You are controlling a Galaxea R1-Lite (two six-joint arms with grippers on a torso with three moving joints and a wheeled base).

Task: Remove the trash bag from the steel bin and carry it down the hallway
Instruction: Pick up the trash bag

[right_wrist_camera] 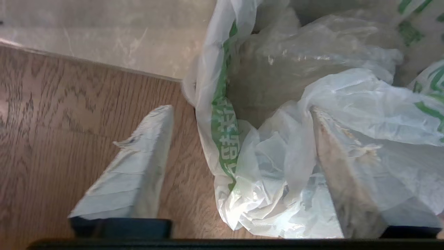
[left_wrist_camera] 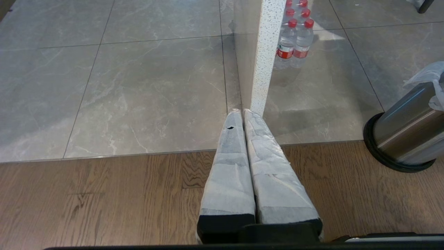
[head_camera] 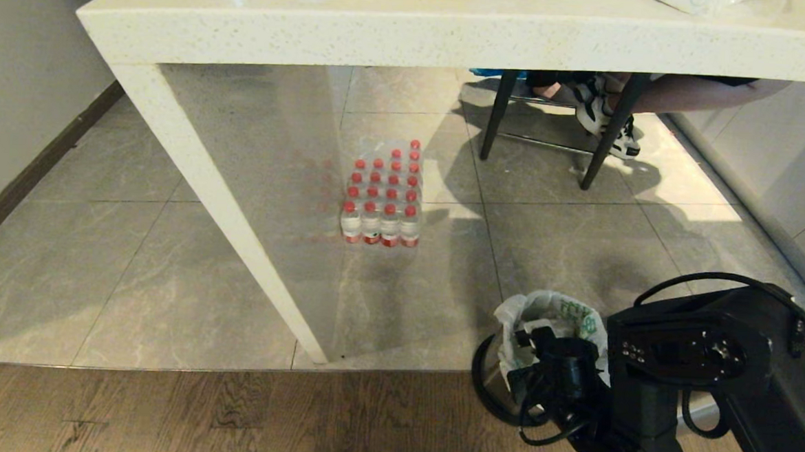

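Right end effector: its two padded fingers stand wide apart at the mouth of the steel bin. One finger hangs outside the bag over the wooden floor; the other sits among the folds of plastic, seen through the film. Nothing is clamped between them.
Right arm: reaches down from the lower right of the head view, its black wrist right over the bin.
Trash bag: thin white plastic with green print, lining the steel bin, its rumpled edges standing up above the rim. In the right wrist view the bag lies open, one edge with green characters running between the two fingers.
Steel bin: a round shiny cylinder with a black ring at its foot, standing partly on the wooden floor and partly on the tiles. In the head view it is mostly hidden under the arm and the bag.
Left end effector: its wrapped fingers lie pressed together, holding nothing, above the wooden floor, pointing toward the desk leg. It is not in the head view.
Desk: white speckled stone top with a slanted leg that meets the tiles near the floor seam.
Water bottles: a shrink-wrapped pack with red caps, standing on the grey tiles under the desk.
Floor: grey marble-look tiles farther off, brown wood planks nearer the robot.
Person: legs and a black-and-white shoe under the desk, by the black chair legs.
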